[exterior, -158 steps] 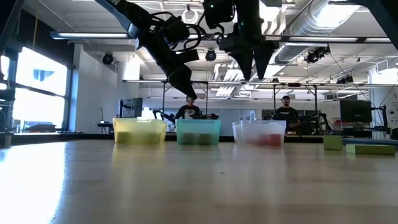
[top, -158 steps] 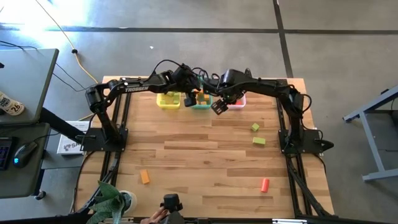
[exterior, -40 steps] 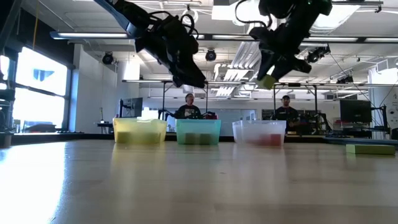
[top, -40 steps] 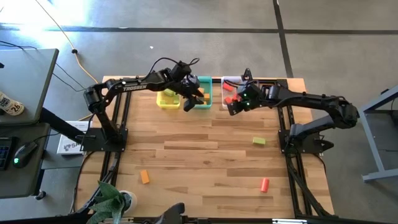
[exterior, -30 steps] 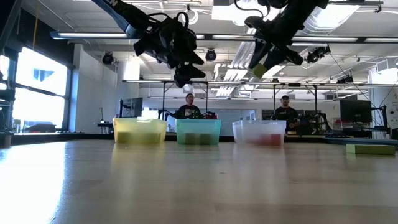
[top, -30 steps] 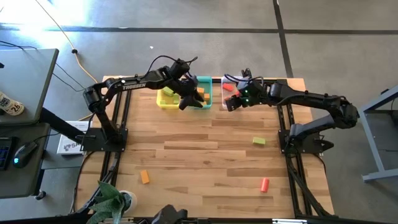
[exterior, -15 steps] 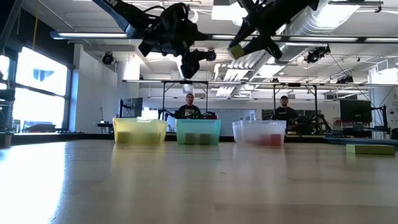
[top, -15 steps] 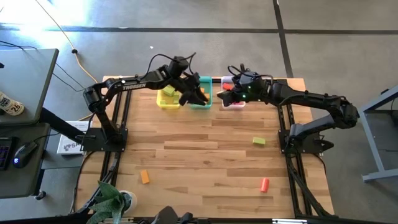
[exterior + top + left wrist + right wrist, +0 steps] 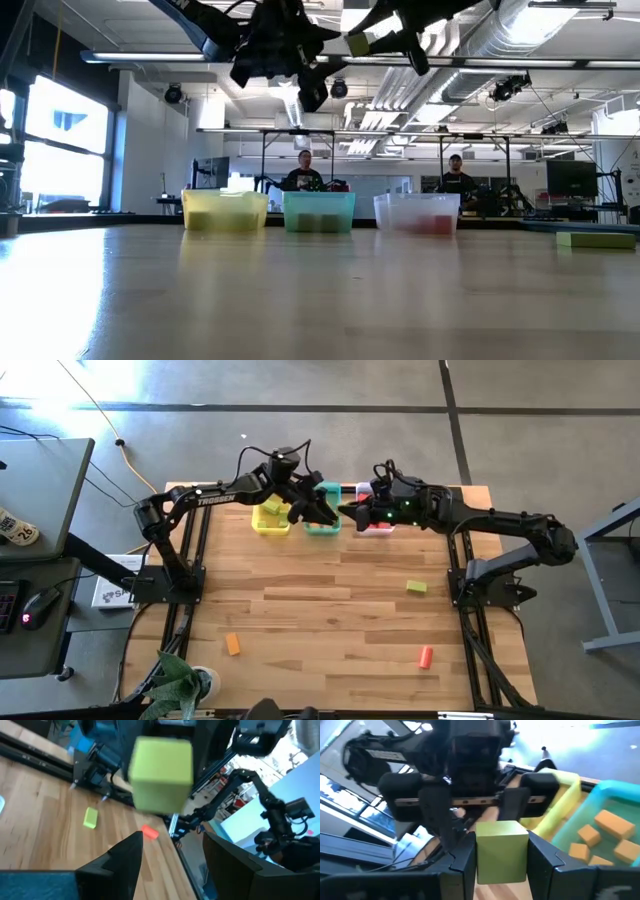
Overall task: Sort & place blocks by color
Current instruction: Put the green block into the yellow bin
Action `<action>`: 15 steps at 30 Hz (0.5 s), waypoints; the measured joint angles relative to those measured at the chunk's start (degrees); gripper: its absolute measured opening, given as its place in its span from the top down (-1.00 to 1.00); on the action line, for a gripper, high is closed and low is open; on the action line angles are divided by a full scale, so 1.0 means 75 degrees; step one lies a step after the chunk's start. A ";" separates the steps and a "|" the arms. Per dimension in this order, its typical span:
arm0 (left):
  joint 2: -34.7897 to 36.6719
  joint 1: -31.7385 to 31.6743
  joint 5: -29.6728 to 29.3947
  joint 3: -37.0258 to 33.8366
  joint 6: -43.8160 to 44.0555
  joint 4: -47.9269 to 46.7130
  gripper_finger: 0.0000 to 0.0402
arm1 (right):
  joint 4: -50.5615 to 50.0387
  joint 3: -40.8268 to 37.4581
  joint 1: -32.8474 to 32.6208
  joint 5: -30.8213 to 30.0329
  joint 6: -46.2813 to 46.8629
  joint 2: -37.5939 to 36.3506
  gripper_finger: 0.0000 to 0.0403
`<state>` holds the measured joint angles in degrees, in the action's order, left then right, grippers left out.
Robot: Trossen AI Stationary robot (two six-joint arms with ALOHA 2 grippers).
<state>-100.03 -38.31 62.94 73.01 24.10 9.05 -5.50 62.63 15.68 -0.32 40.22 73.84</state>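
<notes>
**A:** Where are the two grippers?

**B:** Both are raised at the far edge of the pale wooden table (image 9: 330,610), tips pointing at each other over the row of bins. The right gripper (image 9: 502,854) is clamped on a light green cube-shaped block (image 9: 501,851), one dark finger (image 9: 544,857) pressed against each side of it. In the high view the right gripper (image 9: 352,517) sits just beside the teal rectangular bin (image 9: 326,526).

**A:** And the left one?

**B:** The left gripper (image 9: 171,854) is spread open with nothing between its fingers (image 9: 120,865). The green cube (image 9: 161,774) hangs just in front of it, apart from those fingers. From above, the left gripper (image 9: 322,510) hovers over the teal bin.

**A:** What's in the bins?

**B:** Orange blocks (image 9: 611,824) lie in the teal bin (image 9: 620,795). The yellow rectangular bin (image 9: 268,523) stands just to its left, and the clear rectangular bin (image 9: 378,527), with red pieces showing inside it, to its right.

**A:** Anything loose on the table?

**B:** Three pieces, well apart: a light green flat block (image 9: 416,587) near the right arm's base, a red cylinder-like block (image 9: 426,655) near the front right, and an orange cuboid block (image 9: 233,645) near the front left.
</notes>
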 joint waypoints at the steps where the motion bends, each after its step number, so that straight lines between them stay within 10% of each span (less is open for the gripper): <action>1: 0.0000 0.0013 -0.0010 0.0000 0.0108 0.0134 0.02 | 0.0051 0.0000 -0.0034 -0.0002 0.0034 0.0000 0.48; 15: 0.0000 0.0039 -0.0067 0.0000 0.0974 0.1389 0.02 | 0.0112 0.0000 -0.0474 -0.0570 0.0441 0.0000 0.48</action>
<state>-100.03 -38.01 62.43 73.01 31.40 19.47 -4.66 62.63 12.12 -4.59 43.53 73.84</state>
